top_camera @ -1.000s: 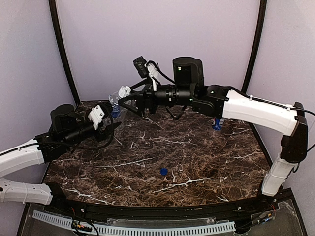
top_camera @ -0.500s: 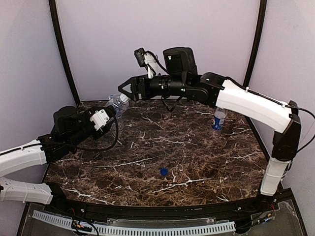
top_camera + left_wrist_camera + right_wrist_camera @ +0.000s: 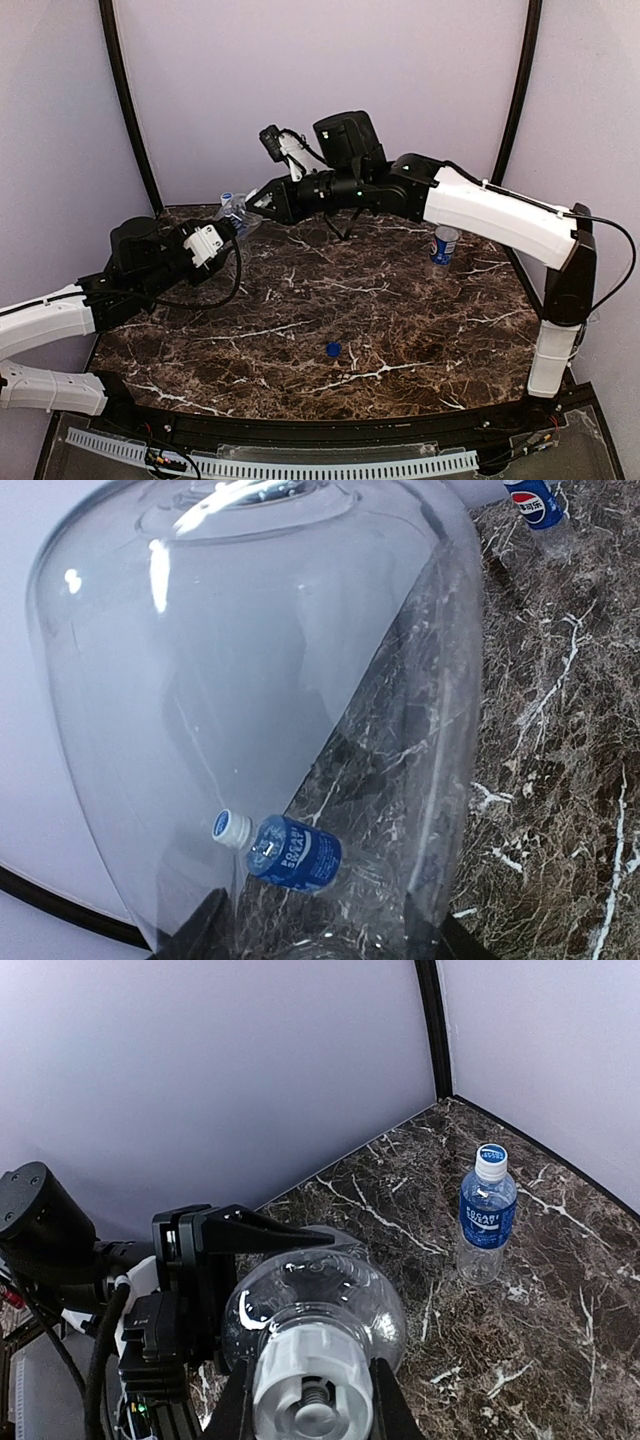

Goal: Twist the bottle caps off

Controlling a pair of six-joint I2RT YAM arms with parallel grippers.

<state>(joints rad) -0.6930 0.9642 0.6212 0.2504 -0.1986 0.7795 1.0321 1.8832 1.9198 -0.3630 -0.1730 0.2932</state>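
My left gripper (image 3: 222, 232) is shut on the body of the clear unlabelled bottle (image 3: 237, 214) and holds it tilted off the table at the back left. The bottle fills the left wrist view, base towards the camera (image 3: 250, 660). My right gripper (image 3: 258, 203) is shut on its white cap (image 3: 308, 1378), with a finger on each side. The blue-labelled bottle (image 3: 487, 1218) stands capped near the back wall. At the back right stands the Pepsi bottle (image 3: 444, 244). A blue cap (image 3: 333, 349) lies loose on the table.
The dark marble table (image 3: 400, 320) ends at the purple back wall and two black corner posts (image 3: 128, 100). The right arm (image 3: 490, 215) stretches across the back of the table above the Pepsi bottle.
My right gripper has moved left and down onto the bottle's neck and closed on the white cap. The left gripper has shifted and turned the bottle a little.
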